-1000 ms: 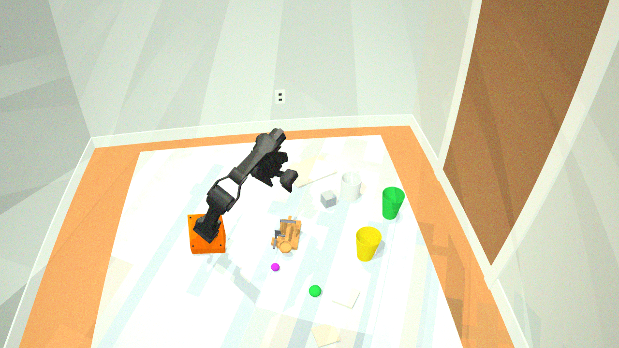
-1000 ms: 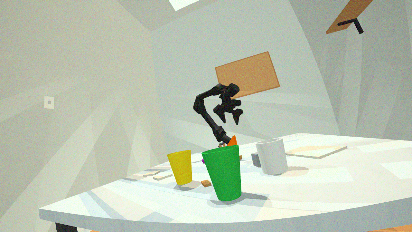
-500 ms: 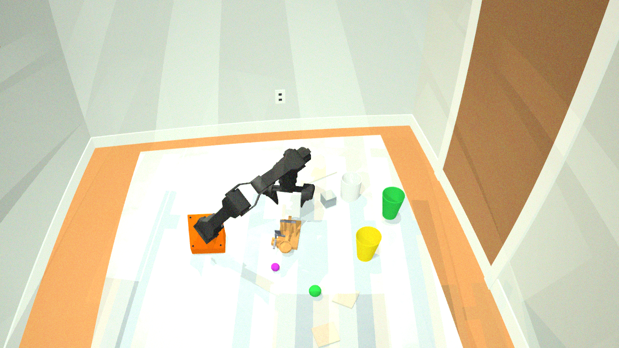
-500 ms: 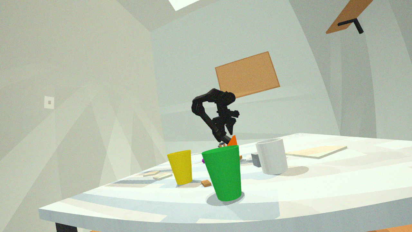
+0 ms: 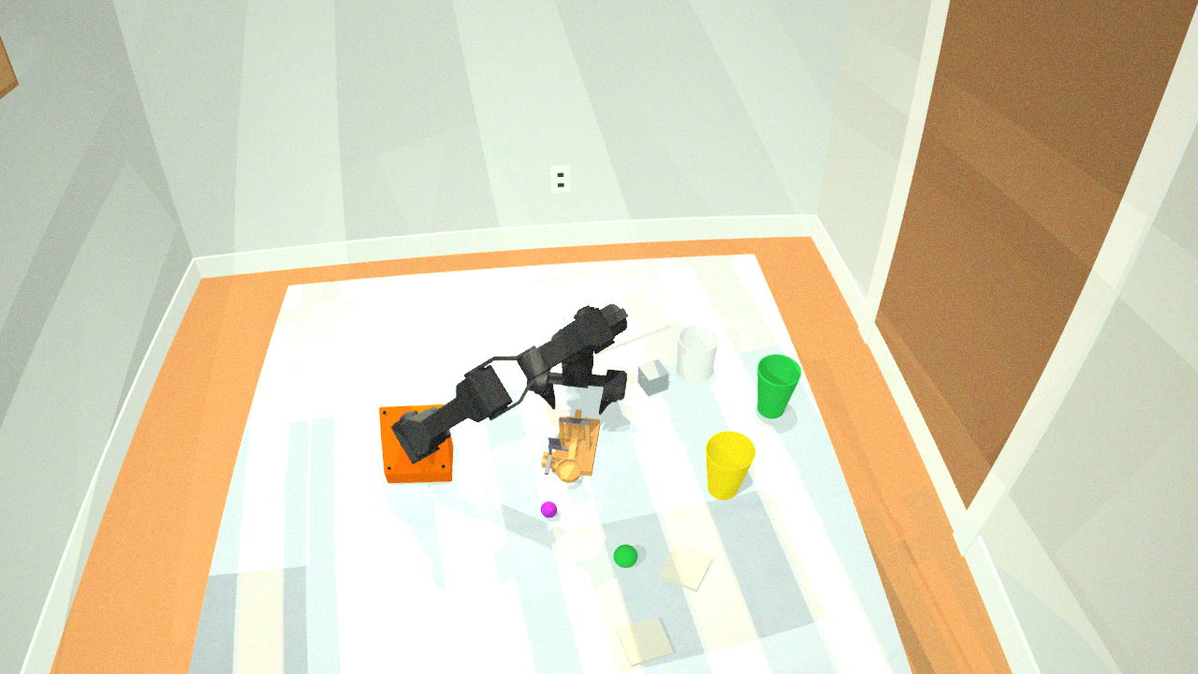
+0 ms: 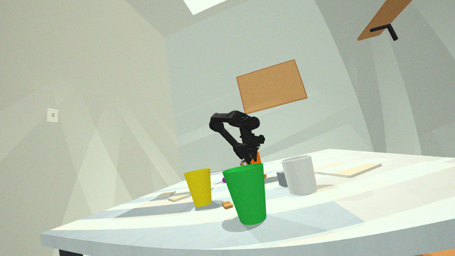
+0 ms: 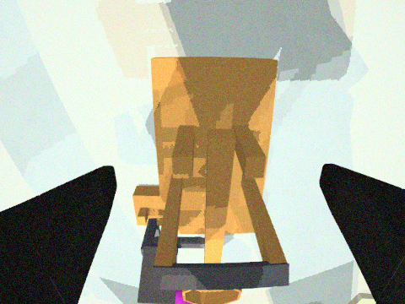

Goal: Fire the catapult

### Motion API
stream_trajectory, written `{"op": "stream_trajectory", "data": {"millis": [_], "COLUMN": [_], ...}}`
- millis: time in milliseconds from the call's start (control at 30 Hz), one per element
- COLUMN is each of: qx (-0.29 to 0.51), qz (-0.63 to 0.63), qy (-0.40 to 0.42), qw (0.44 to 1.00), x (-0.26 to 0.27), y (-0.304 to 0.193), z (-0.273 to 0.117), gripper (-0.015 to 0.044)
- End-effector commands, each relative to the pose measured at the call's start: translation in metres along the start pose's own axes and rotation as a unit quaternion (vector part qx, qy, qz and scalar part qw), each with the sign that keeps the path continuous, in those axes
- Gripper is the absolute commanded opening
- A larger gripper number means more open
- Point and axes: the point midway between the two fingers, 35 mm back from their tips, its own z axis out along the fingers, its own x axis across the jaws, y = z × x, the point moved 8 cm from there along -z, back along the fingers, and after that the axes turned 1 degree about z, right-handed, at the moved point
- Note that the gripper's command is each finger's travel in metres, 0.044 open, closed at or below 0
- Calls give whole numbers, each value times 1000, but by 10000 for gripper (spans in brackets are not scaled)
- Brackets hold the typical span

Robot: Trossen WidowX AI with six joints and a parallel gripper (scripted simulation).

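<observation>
Gripper (image 5: 577, 409) (image 7: 222, 175): fingers wide apart, nothing between; above the catapult (image 5: 591, 448) (image 7: 217, 93).
Magenta ball (image 5: 548, 509) (image 6: 224, 179) (image 7: 179, 297): on the table beside the catapult's cup, unloaded.
Aim risk: closing off-centre could skew the base or trip the throwing arm.
Target risk: grey block (image 5: 653, 377) (image 6: 282, 179) beside the white mug (image 5: 695, 355) (image 6: 299, 175) could deflect a low shot.
Table (image 5: 359, 545) (image 6: 178, 243): white, shadow-streaked.
Room: pale walls, corkboard (image 6: 272, 85), brown door (image 5: 1022, 184).
</observation>
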Motion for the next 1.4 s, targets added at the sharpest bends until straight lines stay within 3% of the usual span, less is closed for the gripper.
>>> {"op": "stream_trajectory", "data": {"millis": [0, 1133, 1367], "qx": [-2, -1, -2], "qz": [-1, -1, 0], "qy": [-5, -6, -5], "qw": [1000, 1000, 1000], "x": [0, 1, 1], "y": [1, 1, 1], "z": [5, 57, 53], "gripper": [440, 440, 256]}}
